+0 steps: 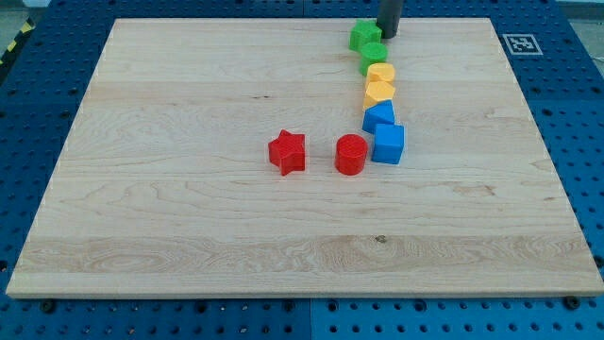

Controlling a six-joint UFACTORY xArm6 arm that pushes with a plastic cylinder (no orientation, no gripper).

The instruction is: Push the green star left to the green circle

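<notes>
On the wooden table (pixel 189 236), two yellow blocks (pixel 380 73) (pixel 379 92) and two blue blocks (pixel 378 116) (pixel 388 144) run in a touching column. A red cylinder (pixel 350 154) stands just left of the lower blue block, a red star (pixel 287 151) further left. A black-and-white marker (pixel 518 43) sits at the table's top-right corner.

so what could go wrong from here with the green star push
My tip sits at the view's top, right beside the green star, on its right. The green circle is just below the star, touching or nearly so, not to its left, so a straight leftward push may carry the star past it. The circle also heads a tight column with the yellow blocks; a glancing push could nudge them.
</notes>
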